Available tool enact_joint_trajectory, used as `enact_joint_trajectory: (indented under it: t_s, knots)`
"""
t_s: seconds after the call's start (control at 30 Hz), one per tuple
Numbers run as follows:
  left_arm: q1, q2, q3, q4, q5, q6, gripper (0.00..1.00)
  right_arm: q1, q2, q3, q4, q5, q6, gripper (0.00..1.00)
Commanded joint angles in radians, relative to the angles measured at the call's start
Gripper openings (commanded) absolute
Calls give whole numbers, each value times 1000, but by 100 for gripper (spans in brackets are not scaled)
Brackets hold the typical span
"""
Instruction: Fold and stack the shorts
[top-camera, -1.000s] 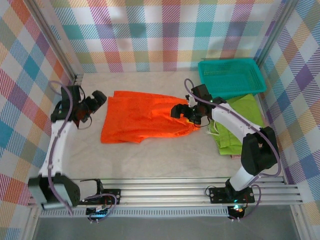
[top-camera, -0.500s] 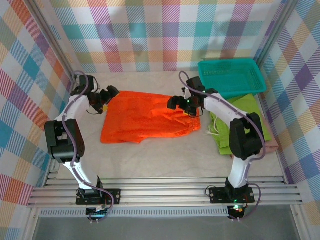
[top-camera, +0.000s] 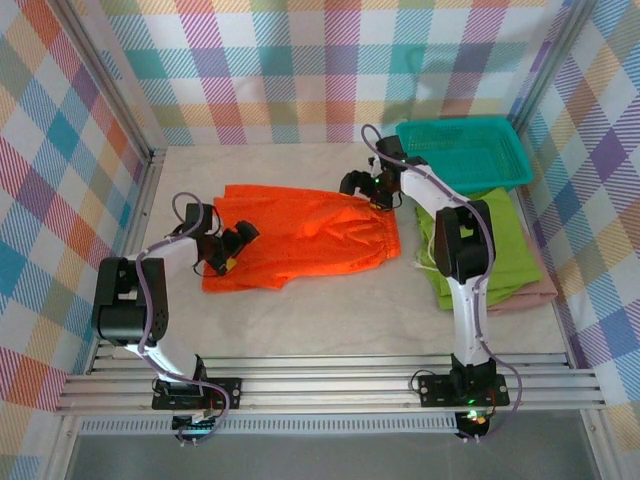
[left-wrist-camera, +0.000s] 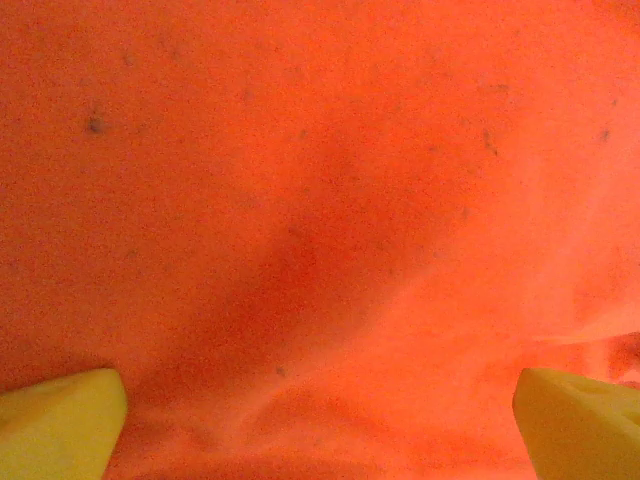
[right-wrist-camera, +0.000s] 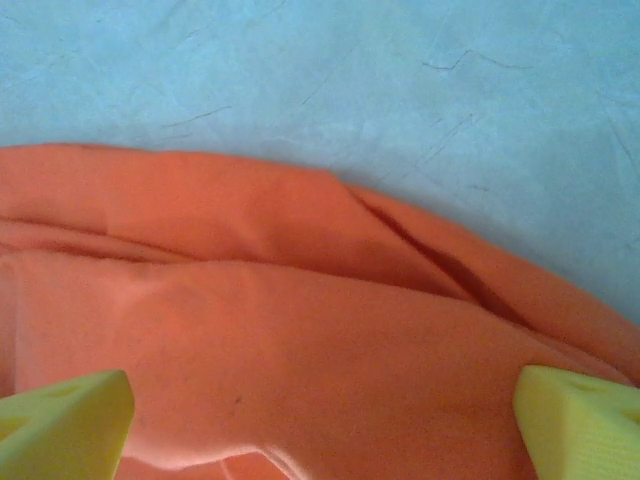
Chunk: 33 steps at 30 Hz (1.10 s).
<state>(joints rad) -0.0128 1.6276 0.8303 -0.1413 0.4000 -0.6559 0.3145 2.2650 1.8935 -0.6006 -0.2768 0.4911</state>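
Note:
The bright orange shorts (top-camera: 305, 238) lie spread flat in the middle of the table. My left gripper (top-camera: 238, 243) is open low over their near left part, and its yellow fingertips (left-wrist-camera: 58, 425) straddle orange cloth (left-wrist-camera: 320, 220). At the shorts' far right corner my right gripper (top-camera: 357, 184) is also open. Its fingertips (right-wrist-camera: 580, 425) stand either side of the folded orange edge (right-wrist-camera: 300, 340), with bare table (right-wrist-camera: 330, 70) beyond. The lime green shorts (top-camera: 490, 235) lie folded at the right on top of the dusty pink shorts (top-camera: 538, 292).
A teal plastic basket (top-camera: 464, 150) stands at the back right, just behind the green shorts. Plaid walls close in the table on three sides. Bare table runs along the front, between the shorts and the metal rails (top-camera: 330, 385).
My left gripper has swung from the shorts' far left corner towards me, onto their near left part. My right gripper has moved back to the far right corner. Both stay open.

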Motion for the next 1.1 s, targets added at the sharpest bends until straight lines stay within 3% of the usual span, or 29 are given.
enact_joint_trajectory:
  t_s: [0.0, 0.17, 0.37, 0.47, 0.6, 0.73, 1.07]
  knots:
    - [-7, -9, -76, -51, -128, 1, 100, 0, 36, 37, -51, 18, -11, 97]
    - [0, -109, -174, -128, -250, 0, 100, 9, 24, -39, -43, 35, 25, 97]
    - [0, -298, -291, -207, -265, -31, 100, 96, -128, -254, 72, 30, 17, 97]
    - [4, -432, -257, -283, -265, -15, 100, 121, -223, -325, 118, 24, 16, 97]
    - [7, -542, -69, -362, -227, 17, 100, 121, -354, -359, 133, 32, 24, 98]
    - [8, -466, 119, -372, -157, 40, 100, 122, -474, -428, 166, 6, 48, 98]
    - [10, -67, 320, -182, -96, 66, 100, 123, -587, -677, 238, -65, 156, 98]
